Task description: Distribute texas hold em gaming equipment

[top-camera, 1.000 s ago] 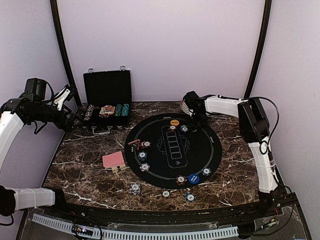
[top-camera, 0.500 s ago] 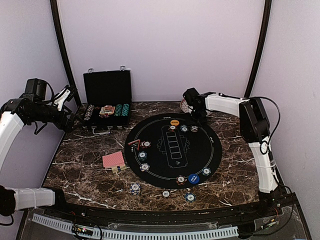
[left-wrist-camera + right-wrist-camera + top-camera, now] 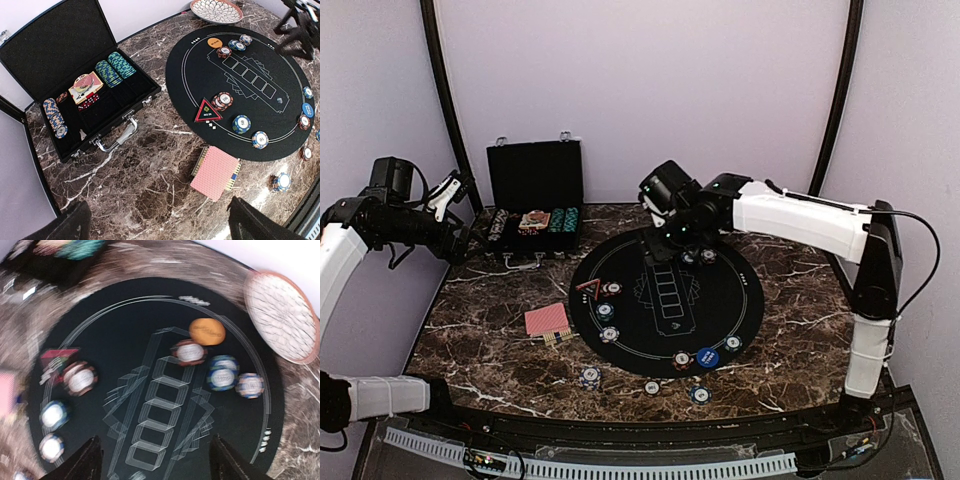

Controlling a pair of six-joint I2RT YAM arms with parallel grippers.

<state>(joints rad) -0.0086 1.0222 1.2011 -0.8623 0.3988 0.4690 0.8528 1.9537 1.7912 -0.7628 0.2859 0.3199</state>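
Note:
A black round mat [image 3: 665,305] carries striped poker chips: one pile [image 3: 610,289] beside the red-triangle marker [image 3: 588,287], others [image 3: 733,343] by the blue button [image 3: 708,357]. In the right wrist view the orange button [image 3: 207,331] lies next to three chip piles [image 3: 223,372]. The red-backed card deck [image 3: 547,320] rests on the marble left of the mat. My right gripper [image 3: 672,236] hovers open over the mat's far part, its jaws [image 3: 156,446] holding nothing. High at the far left, my left gripper [image 3: 458,215] is open and empty [image 3: 160,222].
The open black case [image 3: 535,215] with chip rows stands at the back left. A patterned plate [image 3: 282,315] sits beyond the mat's far right edge. Loose chips [image 3: 589,377] lie on the marble in front of the mat.
My right arm has swung left from beside the plate to over the mat's far part, and its jaws have widened. A chip now lies at the mat's far right. The left arm is still.

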